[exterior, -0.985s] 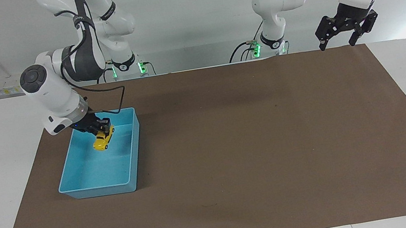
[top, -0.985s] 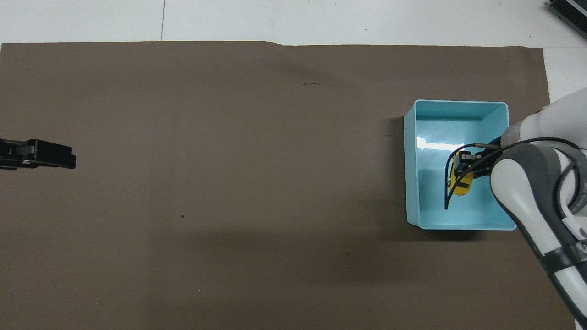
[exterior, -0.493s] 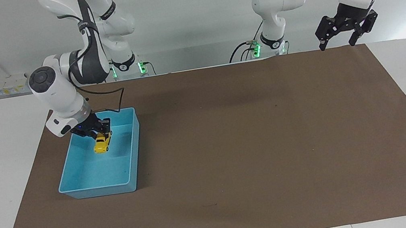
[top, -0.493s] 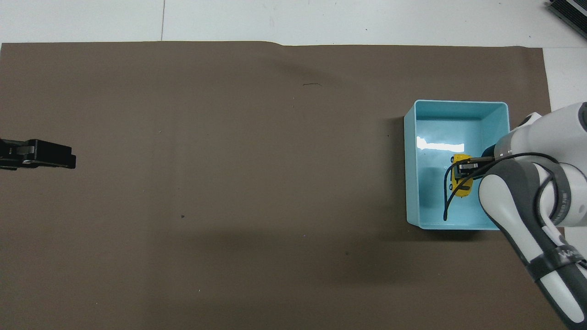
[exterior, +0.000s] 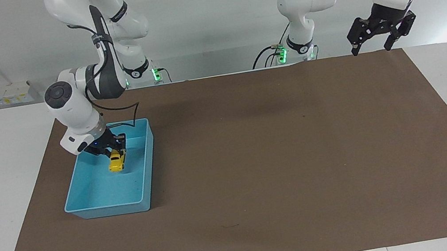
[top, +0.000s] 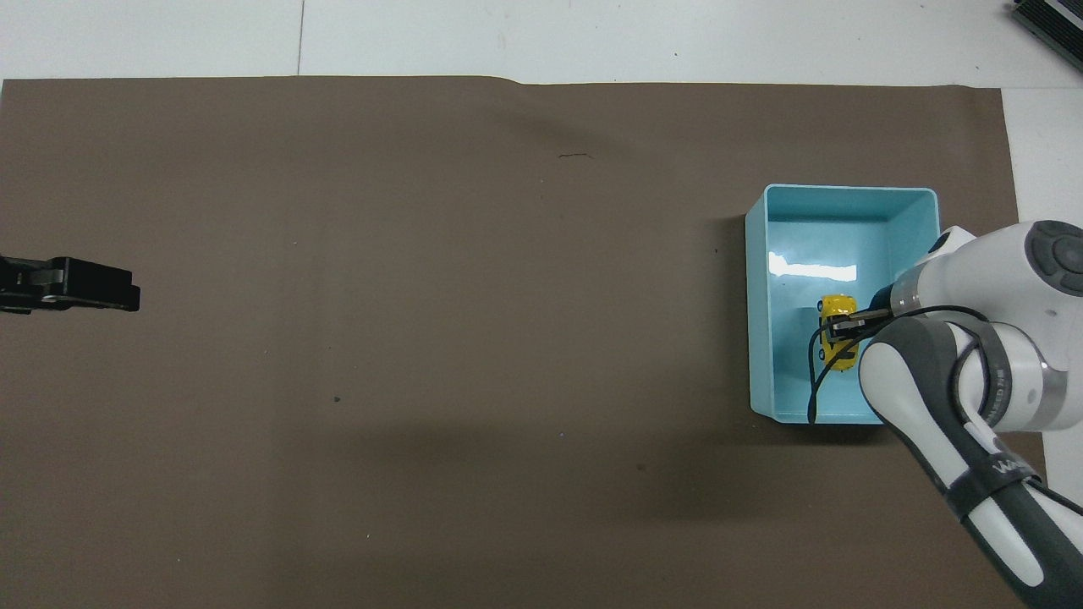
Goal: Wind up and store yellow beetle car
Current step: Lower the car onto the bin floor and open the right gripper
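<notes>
2 robot arms stand at a table covered by a brown mat (exterior: 256, 160). At the right arm's end, the right gripper (exterior: 113, 151) reaches down inside a blue tray (exterior: 104, 205), its 2 fingers closed on the yellow beetle car (exterior: 116, 161), which sits low in the tray's half nearer the robots. The left gripper (exterior: 373, 46) waits over the mat's edge at the left arm's end, fingers spread apart and holding nothing.
</notes>
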